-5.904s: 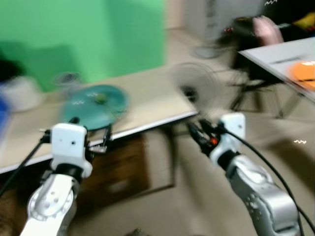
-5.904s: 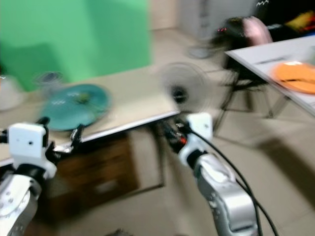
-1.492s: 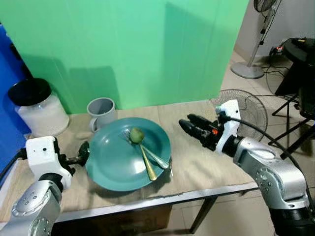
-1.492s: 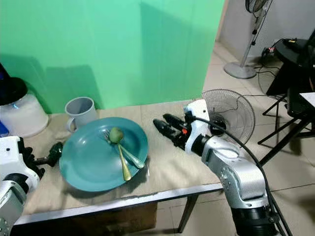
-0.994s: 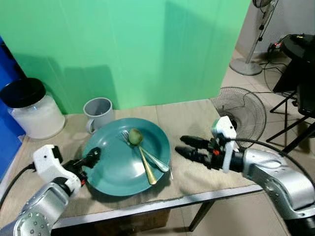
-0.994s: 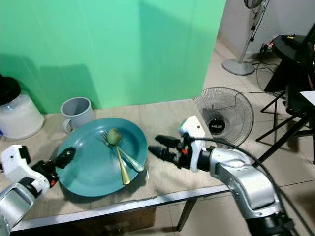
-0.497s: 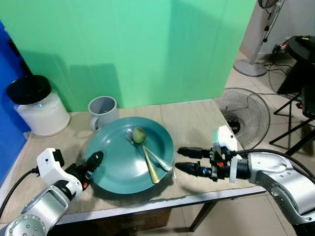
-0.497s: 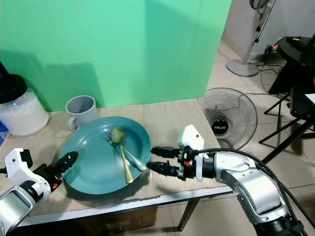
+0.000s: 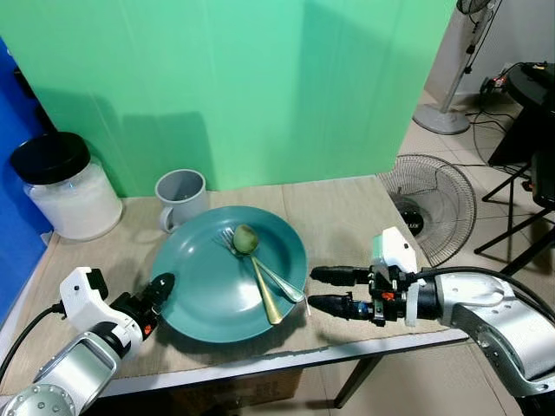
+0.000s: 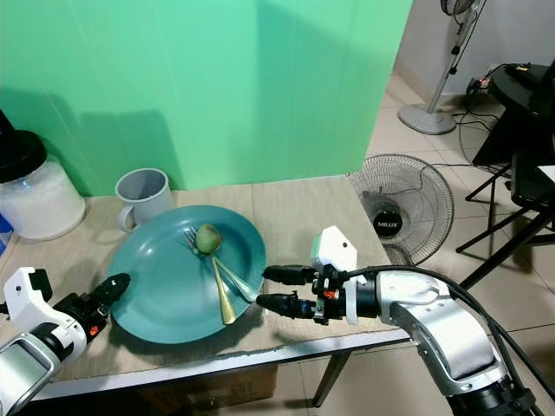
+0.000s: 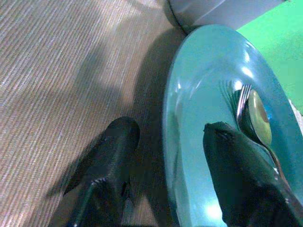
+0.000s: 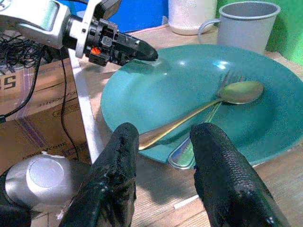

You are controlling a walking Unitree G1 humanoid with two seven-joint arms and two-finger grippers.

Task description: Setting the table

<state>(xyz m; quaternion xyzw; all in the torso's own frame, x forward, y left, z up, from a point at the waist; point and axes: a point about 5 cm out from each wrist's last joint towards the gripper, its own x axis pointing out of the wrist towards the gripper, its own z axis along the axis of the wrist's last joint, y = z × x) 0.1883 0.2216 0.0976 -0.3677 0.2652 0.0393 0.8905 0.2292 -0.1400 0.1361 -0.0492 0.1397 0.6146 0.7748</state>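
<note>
The plate [image 9: 208,295] sits between the left end effector [image 9: 159,289] and right end effector [image 9: 325,290]. Mug [image 9: 179,195] and jar [image 9: 65,186] obstruct the far side. Bare worktop [image 9: 347,217] offers passage toward the right.

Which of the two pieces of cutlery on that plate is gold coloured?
The spoon, lying across the teal plate. The fork beside it is silver.
</note>
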